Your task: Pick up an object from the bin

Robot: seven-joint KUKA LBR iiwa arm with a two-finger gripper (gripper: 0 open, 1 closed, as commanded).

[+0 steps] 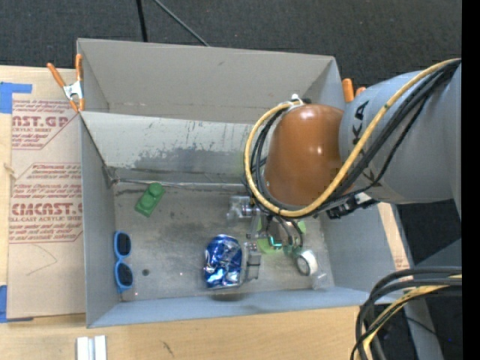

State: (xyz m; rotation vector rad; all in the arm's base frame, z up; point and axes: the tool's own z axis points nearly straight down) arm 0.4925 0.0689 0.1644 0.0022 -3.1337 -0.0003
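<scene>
Counted in the bin (202, 73), by kind: one green block (150, 199) at 10 o'clock; one pair of blue sunglasses (121, 261) at 8 o'clock; one crumpled blue wrapper (223, 262) at 6 o'clock; one white ring (305, 262) at 4 o'clock.

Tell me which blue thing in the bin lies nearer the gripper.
The crumpled shiny blue bundle, right beside the gripper; the blue sunglasses lie far off by the bin's wall at the view's left.

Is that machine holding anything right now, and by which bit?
Cannot be told. The end effector is down beside a crumpled blue packet, but no grip on it is visible.
</scene>
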